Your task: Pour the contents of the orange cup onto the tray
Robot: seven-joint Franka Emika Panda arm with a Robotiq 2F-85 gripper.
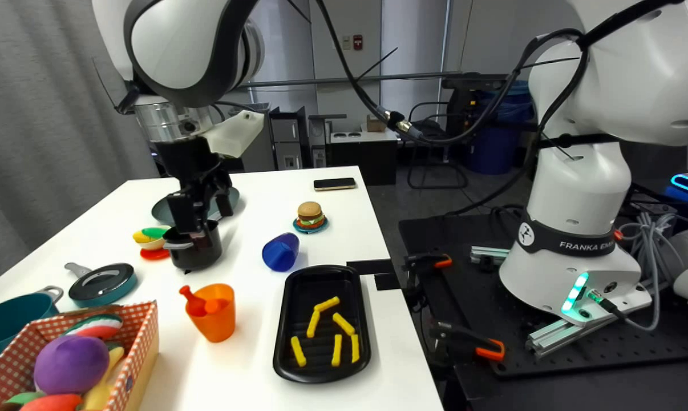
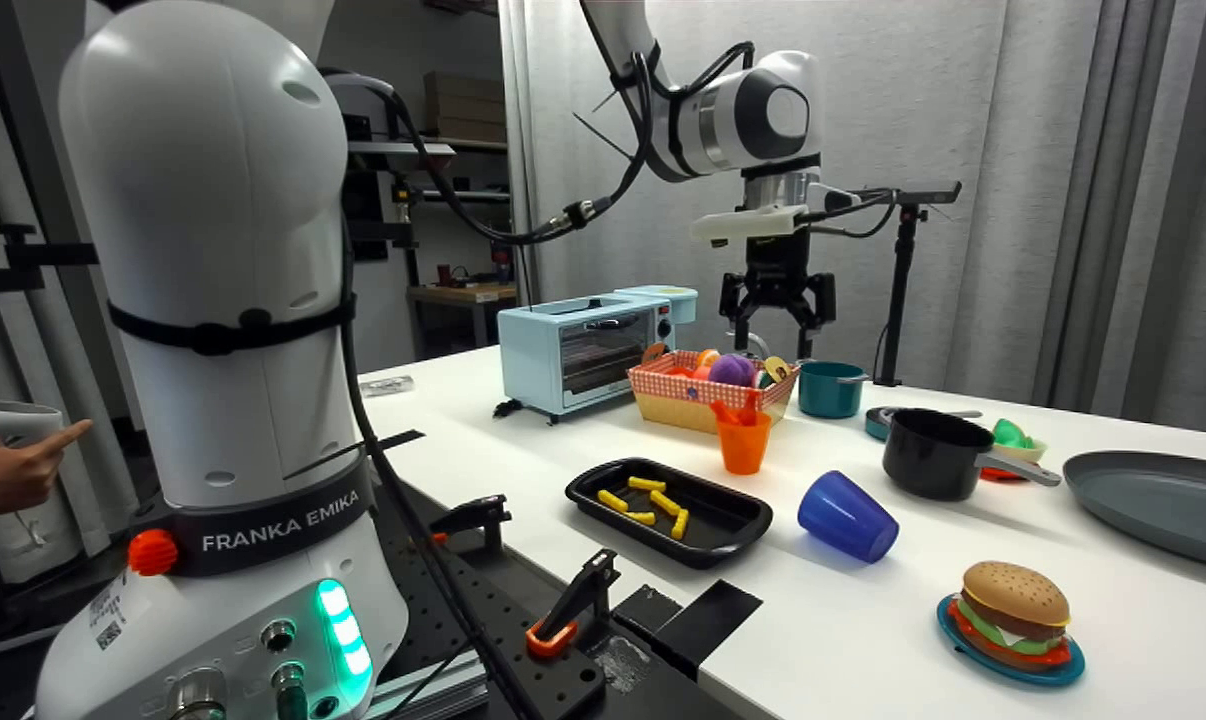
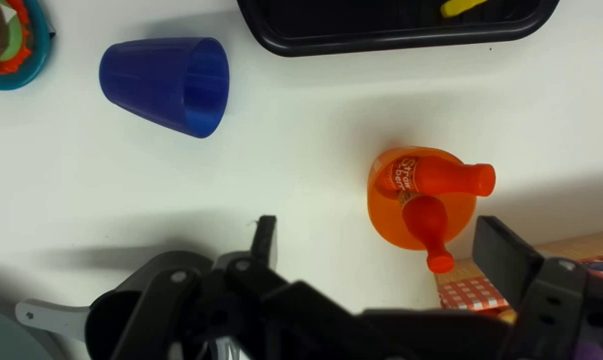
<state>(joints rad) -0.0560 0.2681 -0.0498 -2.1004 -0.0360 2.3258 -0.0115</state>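
Upright on the white table stands the orange cup, visible in both exterior views. Two small red bottles, the contents, lean in it with their necks past its rim. The black tray lies beside the cup and holds several yellow sticks. My gripper hangs above the table with its jaws wide apart. In the wrist view the cup lies beyond the fingertips, nearer the right-hand finger, and nothing is between the pads. The gripper touches neither cup nor tray.
A blue cup lies on its side near the tray. A checkered basket of toy food stands close to the orange cup. Also around are a black pot, a toy burger, a grey pan and a light-blue toaster oven.
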